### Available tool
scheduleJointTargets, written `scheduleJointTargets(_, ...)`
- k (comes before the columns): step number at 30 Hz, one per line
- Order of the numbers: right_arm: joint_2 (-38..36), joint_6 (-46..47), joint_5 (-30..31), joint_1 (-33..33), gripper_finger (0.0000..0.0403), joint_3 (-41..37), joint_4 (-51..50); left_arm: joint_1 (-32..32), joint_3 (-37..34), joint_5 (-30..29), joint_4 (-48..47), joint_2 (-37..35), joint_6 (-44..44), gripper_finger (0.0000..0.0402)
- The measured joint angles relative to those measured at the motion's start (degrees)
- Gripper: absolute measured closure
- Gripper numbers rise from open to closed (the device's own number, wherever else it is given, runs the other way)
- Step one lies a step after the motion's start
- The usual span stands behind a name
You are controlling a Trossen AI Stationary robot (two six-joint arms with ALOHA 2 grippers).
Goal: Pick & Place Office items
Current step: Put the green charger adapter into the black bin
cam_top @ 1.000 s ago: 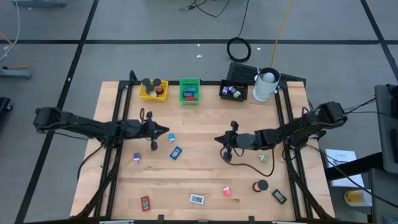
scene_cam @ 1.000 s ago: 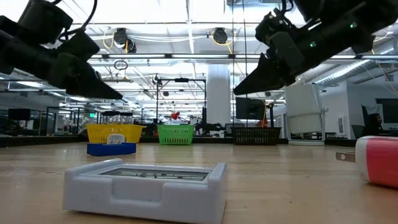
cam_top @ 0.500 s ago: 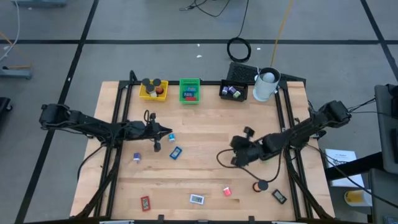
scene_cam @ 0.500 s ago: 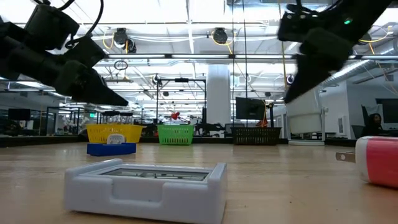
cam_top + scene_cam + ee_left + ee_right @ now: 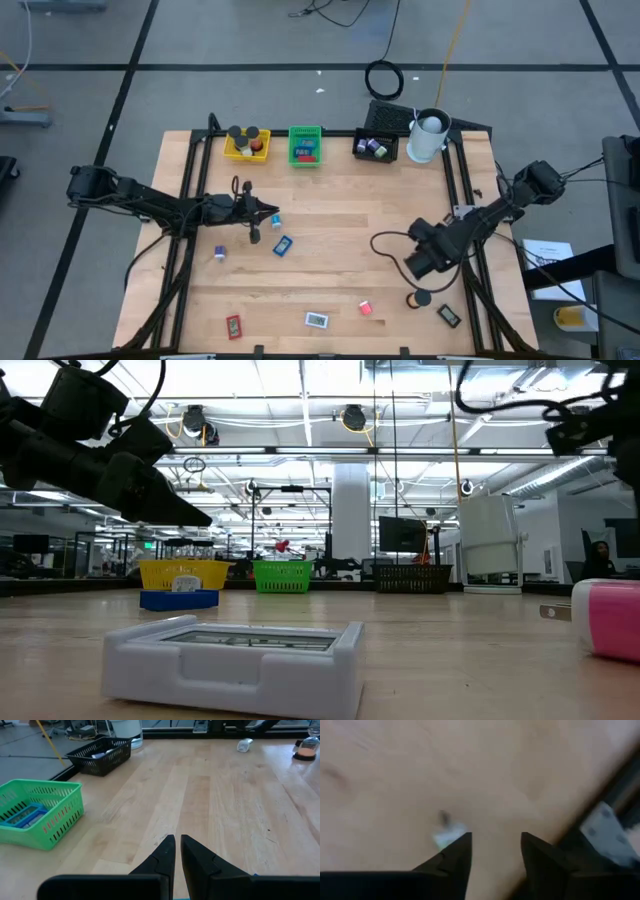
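Wood table (image 5: 330, 215) sits in the middle of my top view; only my right wrist shows my right gripper (image 5: 495, 840) open, holding nothing.

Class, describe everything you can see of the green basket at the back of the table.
The green basket is a small rectangular tray that looks like plastic, its walls pierced with rows of slots. It sits upright on the wooden table at the far edge, between a yellow tray and a black tray, touching neither. Blue flat pieces lie inside, with something red beside them. Neither gripper is near it.
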Motion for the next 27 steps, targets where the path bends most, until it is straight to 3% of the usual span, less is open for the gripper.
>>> scheduleJointTargets(4, -1.20, 1.16, -0.39, 0.51, 0.0196, -2.22, 0.46, 0.00, 0.00, 0.00, -0.02, 0.00, -0.02, 0.0364)
scheduleJointTargets(15, -7.99, -2.52, -4.96, 0.51, 0.0138, -14.82, 22.71, 0.00, 0.00, 0.00, -0.09, -0.02, -0.02, 0.0364)
scheduleJointTargets(21, -7.68, -3.65, -7.76, 0.47, 0.0158, -19.05, 25.66, 0.00, 0.00, 0.01, -0.11, -0.02, 0.00, 0.0364)
scheduleJointTargets(27, -7.75, -5.55, -7.74, 0.46, 0.0221, -19.70, 25.88, 0.00, 0.00, 0.02, -0.13, -0.02, 0.00, 0.0364)
